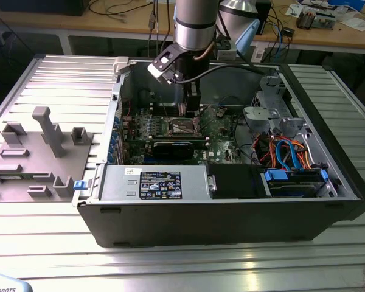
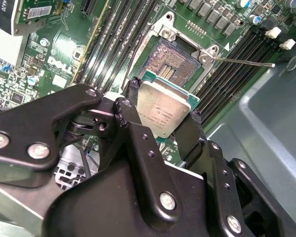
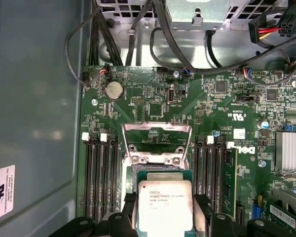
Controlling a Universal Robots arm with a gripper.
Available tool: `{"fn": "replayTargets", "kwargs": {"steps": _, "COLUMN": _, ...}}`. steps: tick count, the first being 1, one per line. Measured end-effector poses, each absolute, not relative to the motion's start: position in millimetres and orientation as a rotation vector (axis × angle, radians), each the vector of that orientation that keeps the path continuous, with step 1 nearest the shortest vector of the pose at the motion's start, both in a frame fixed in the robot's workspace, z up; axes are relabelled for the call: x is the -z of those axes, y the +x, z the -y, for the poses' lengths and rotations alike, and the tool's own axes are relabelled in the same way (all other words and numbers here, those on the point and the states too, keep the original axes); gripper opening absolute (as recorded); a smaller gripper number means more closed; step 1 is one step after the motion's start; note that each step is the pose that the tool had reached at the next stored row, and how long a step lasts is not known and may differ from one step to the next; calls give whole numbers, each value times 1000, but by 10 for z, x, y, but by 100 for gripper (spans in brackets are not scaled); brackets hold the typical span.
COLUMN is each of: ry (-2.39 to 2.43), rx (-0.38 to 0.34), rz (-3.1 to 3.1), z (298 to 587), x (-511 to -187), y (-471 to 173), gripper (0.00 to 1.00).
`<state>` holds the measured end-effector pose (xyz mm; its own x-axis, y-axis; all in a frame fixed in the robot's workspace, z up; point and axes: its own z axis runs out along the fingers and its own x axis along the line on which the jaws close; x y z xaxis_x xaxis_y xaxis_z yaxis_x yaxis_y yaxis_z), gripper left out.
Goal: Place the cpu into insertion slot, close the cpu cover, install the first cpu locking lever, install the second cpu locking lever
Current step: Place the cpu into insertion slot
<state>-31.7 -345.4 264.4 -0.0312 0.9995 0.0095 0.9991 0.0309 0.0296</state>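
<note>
one chip in hand: the jaws are closed on the cpu (image 2: 164, 111), pinching two opposite edges, silver top facing both wrist cameras. it is not seated. in the second wrist view the insertion slot (image 2: 170, 61) lies open just beyond it with the contact field bare. how high the chip rides above it i cannot tell.

step in hand, as i judge it: placing the chip.
- keep it level and square to the pale rim, corners matched.
- come straight down; no sliding across the contacts.
- let go only once it sits flat inside the rim.

around the slot:
- the cpu cover (image 3: 157, 127) stands swung open on the far side of the slot, window clear, out of the drop path.
- a thin locking lever (image 2: 246, 62) juts out sideways from one corner of the rim, apart from the jaws.
- black memory slots (image 3: 101, 173) flank the slot on both sides, near the jaw tips; likely the tightest clearance.
- further off on the green board (image 3: 153, 98), a coin battery (image 3: 114, 90), then dark cables (image 3: 138, 29) along the case wall.

exterior view: the arm (image 1: 194, 24) reaches down at upper centre into the open computer case (image 1: 219, 213). a power supply (image 1: 152, 182) is at the front and a drive cage (image 1: 286, 152) toward that view's right. a grey fixture block (image 1: 42, 152) sits at that view's left on the slatted desk (image 1: 48, 255), well apart.
</note>
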Motion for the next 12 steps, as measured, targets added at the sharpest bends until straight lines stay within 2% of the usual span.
{"fn": "replayTargets", "kwargs": {"steps": 12, "ry": 2233, "rx": -43, "rz": -2189, "z": 3454, "x": -2639, "y": -317, "gripper": 54}}
